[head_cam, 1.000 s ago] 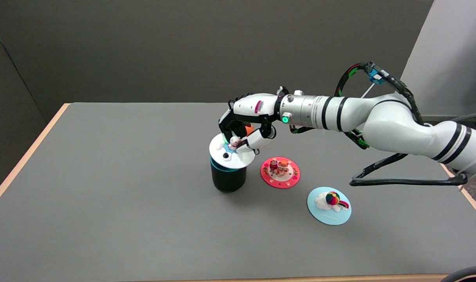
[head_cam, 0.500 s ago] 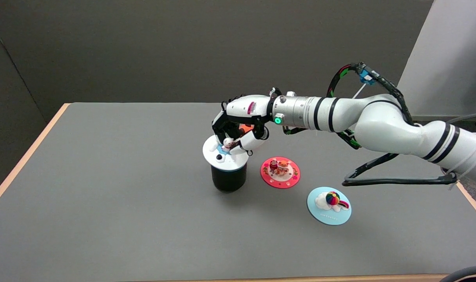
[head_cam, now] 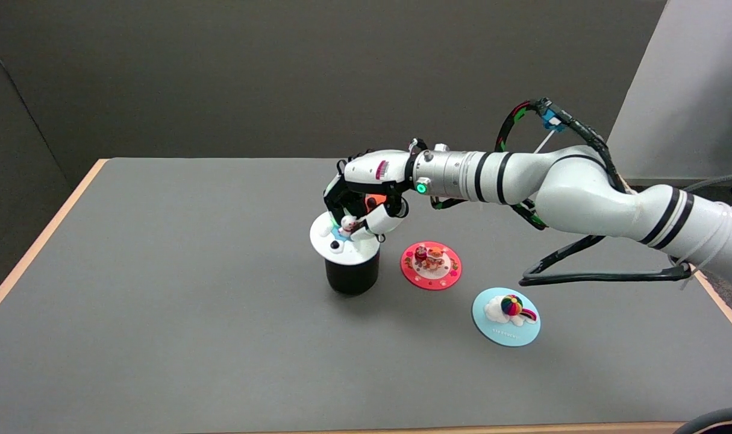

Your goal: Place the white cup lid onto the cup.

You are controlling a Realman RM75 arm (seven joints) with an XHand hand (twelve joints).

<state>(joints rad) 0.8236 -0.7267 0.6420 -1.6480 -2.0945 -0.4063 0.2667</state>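
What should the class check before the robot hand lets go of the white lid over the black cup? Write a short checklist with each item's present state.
1. Right hand holds the white lid by its top figure: ok.
2. Lid centred over the black cup: not ok, it overhangs left.
3. Lid seated on the rim: cannot tell.
4. Cup upright: ok.
5. Red lid and blue lid clear of the cup: ok.

There are three cup lids. One white lid [head_cam: 343,240] sits on top of the cup. One red lid [head_cam: 431,266] lies just to the right of the cup, and one light blue lid [head_cam: 506,316] lies further right of the cup and nearer to the camera. There is one black cup [head_cam: 352,277]. One robot hand [head_cam: 366,205] is above the cup.
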